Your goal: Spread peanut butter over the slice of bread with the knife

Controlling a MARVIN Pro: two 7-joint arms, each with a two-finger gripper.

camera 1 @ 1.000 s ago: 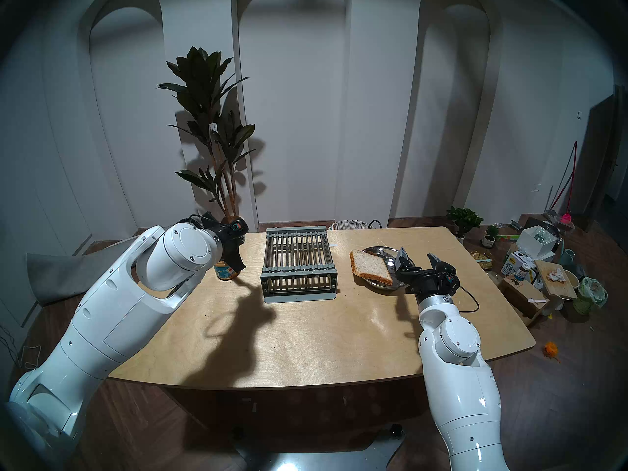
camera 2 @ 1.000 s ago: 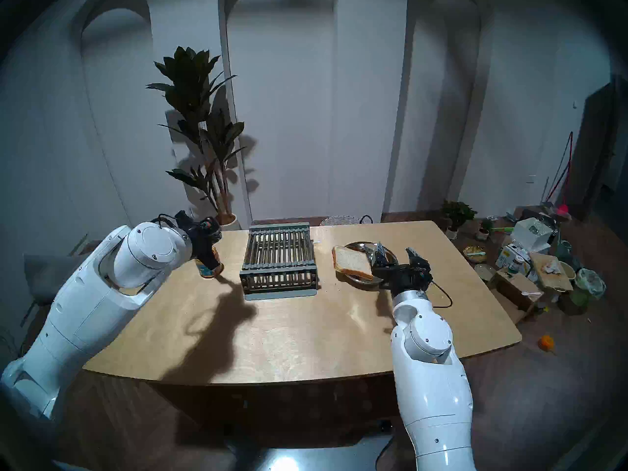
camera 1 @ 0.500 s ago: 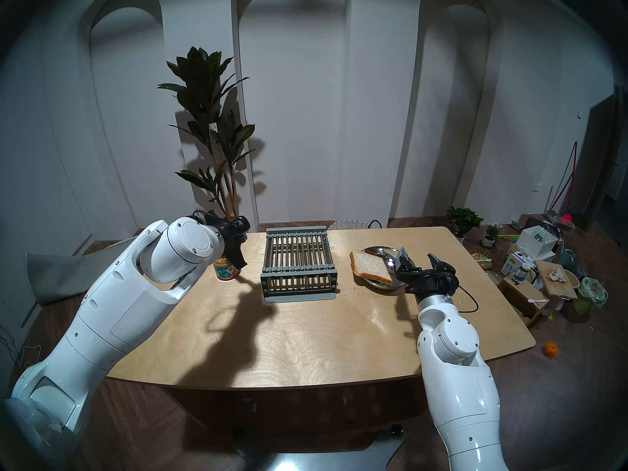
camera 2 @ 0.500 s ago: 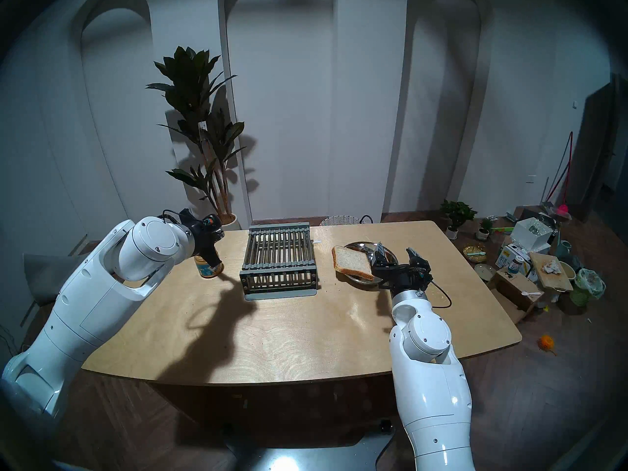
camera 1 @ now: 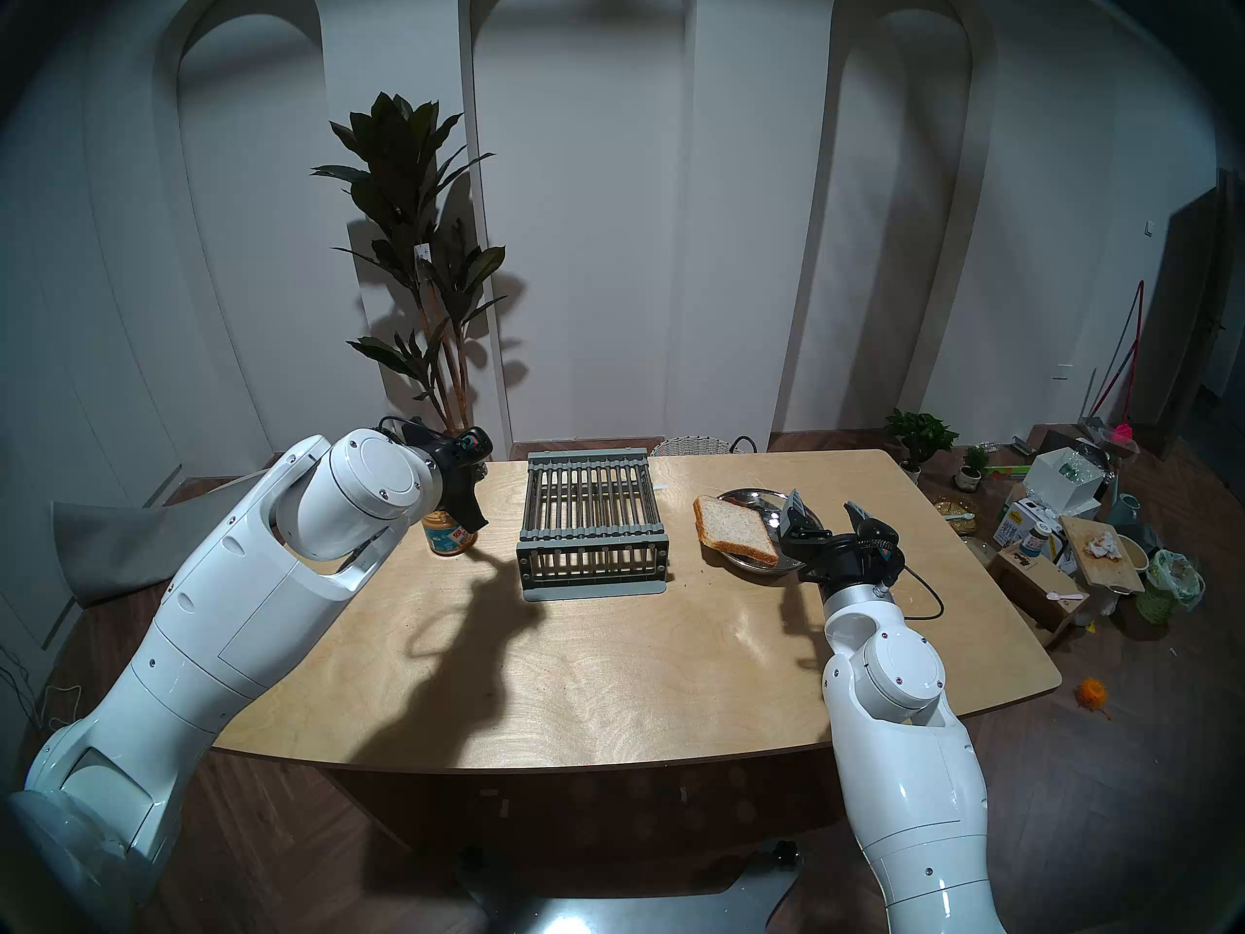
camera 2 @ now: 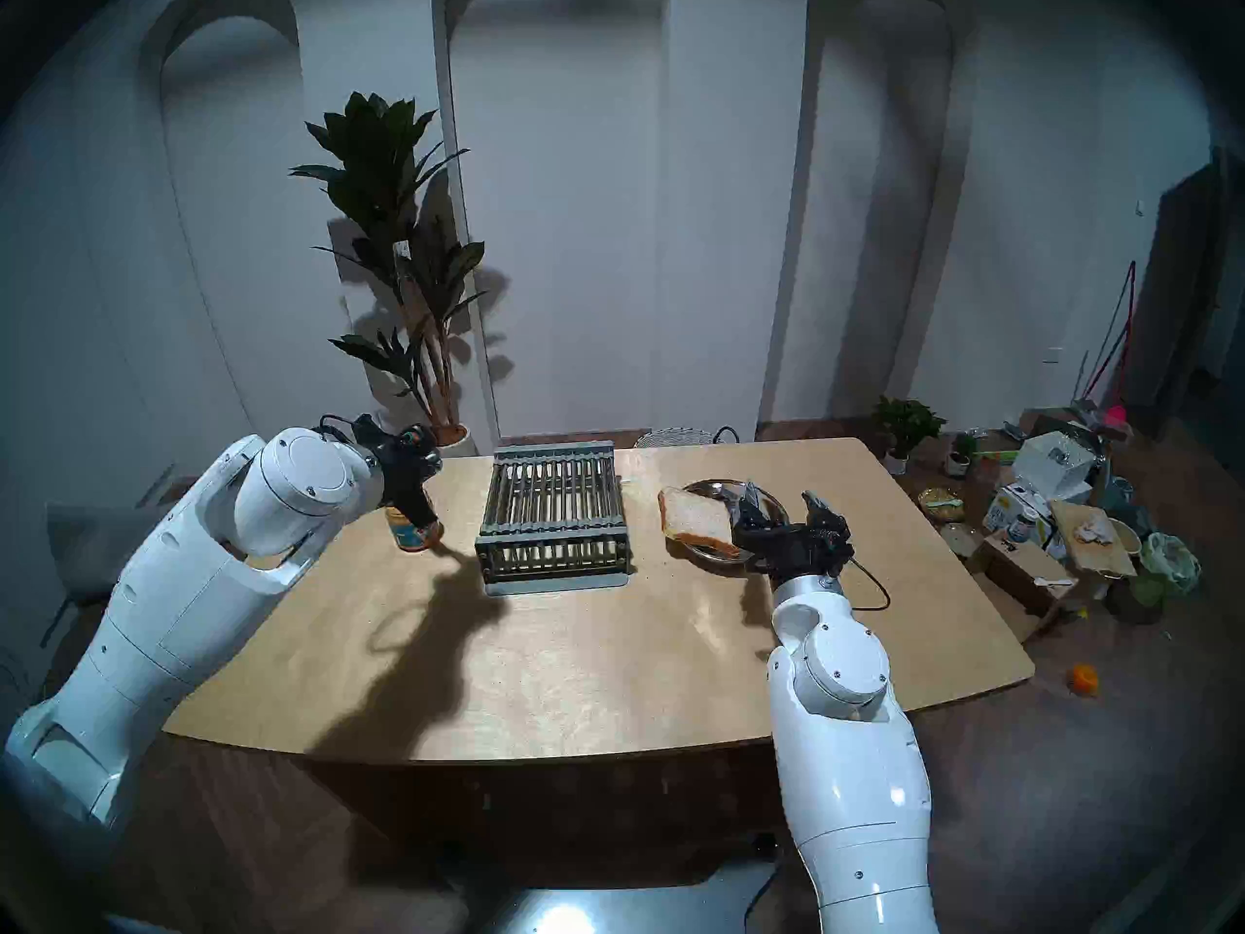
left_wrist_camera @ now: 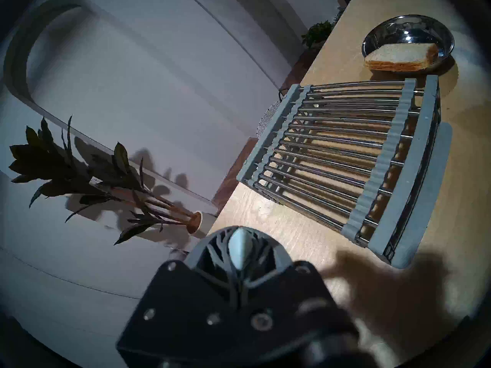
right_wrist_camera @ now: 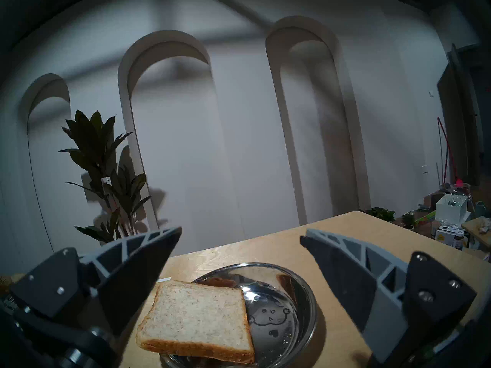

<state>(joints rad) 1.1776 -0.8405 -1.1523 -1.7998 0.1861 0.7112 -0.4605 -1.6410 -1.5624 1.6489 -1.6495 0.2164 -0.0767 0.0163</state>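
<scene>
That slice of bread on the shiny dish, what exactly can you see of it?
The slice of bread is one squarish piece with a pale, speckled crumb and a darker brown crust along its edges. It looks plain, with no spread on top. It lies tilted across the near left rim of a shallow shiny metal dish, partly overhanging the wooden table. Nothing else touches it: the right hand is open, just short of it.

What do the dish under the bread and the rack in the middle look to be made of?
The dish looks like polished metal, probably stainless steel: it mirrors the slice of bread. The rack seems to have shiny steel rods held in matte grey end strips, likely plastic or silicone; I cannot tell which.
</scene>
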